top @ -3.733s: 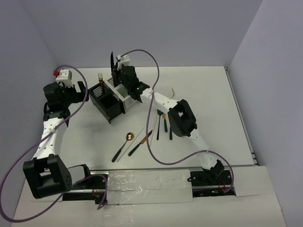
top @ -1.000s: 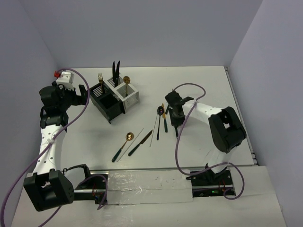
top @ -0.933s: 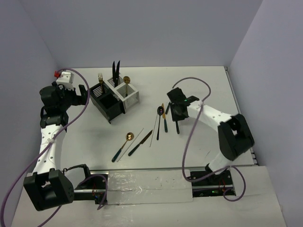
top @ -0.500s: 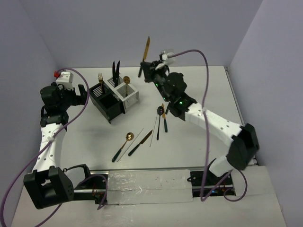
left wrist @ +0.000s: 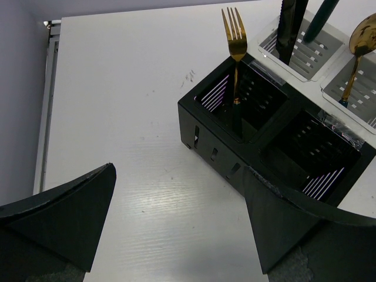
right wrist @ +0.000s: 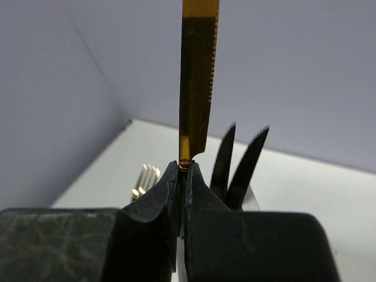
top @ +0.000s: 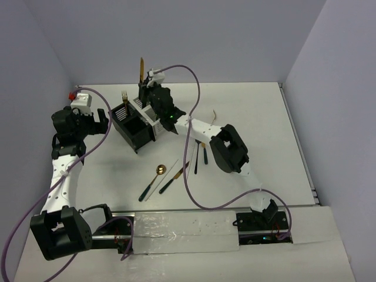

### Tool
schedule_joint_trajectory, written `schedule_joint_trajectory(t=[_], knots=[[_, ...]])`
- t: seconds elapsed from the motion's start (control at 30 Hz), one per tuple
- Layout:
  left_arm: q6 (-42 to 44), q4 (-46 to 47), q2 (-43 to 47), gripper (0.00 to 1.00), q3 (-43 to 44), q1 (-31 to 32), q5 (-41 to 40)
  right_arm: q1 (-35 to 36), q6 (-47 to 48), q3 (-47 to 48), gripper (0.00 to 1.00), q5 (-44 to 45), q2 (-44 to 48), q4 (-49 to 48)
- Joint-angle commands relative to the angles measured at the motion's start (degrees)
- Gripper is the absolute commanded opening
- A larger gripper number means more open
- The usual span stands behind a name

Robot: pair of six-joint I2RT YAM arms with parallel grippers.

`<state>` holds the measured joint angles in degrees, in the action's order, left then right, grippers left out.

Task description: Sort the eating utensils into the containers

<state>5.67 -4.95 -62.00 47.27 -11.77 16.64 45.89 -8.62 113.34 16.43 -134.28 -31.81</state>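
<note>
Your right gripper (right wrist: 183, 169) pinches gold knife (right wrist: 197, 76) at handle top, blade up, above white caddy (left wrist: 305, 50). Lower straight beside black knives (right wrist: 239, 158); release only once handle sits inside. Your left gripper (left wrist: 179, 170) spread, left of caddy; hold it clear.

I see a gold saw-edged knife blade (right wrist: 198, 76), two black serrated knife blades (right wrist: 224, 158), a gold-headed fork (left wrist: 234, 29) with a dark handle, a black slatted square caddy (left wrist: 211, 155), and a white slatted square caddy (left wrist: 308, 59).
</note>
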Motion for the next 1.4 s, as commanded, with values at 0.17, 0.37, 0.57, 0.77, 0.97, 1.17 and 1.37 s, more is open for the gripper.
schedule_joint_trajectory(t=[0.17,0.37,0.57,0.77,0.97,1.17,1.37], knots=[[-0.84,2.31,-0.32,0.99,0.37,-0.53,1.11,0.43,-4.21,11.11,0.0,4.23,-4.93,11.14],[-0.31,2.31,0.21,0.99,0.28,-0.62,0.67,0.78,-3.95,14.1,0.02,5.91,-8.02,15.98],[-0.4,2.31,0.47,0.99,0.63,-0.89,0.49,0.87,-5.7,10.86,0.18,6.96,-6.88,14.87],[-0.84,2.05,1.0,0.99,0.72,-0.97,0.85,1.04,-4.21,9.45,0.36,4.67,-4.24,15.47],[0.04,0.73,1.44,0.99,0.81,-0.97,1.02,1.4,-0.35,-1.96,0.45,1.95,9.17,10.45],[1.44,-1.11,2.76,0.99,1.25,-1.06,0.41,1.31,1.33,-8.12,0.59,-1.31,25.69,21.77],[4.34,-2.43,4.43,0.99,-0.32,-1.06,0.23,-5.97,-3.84,-17.88,0.61,0.8,38.11,40.75]])
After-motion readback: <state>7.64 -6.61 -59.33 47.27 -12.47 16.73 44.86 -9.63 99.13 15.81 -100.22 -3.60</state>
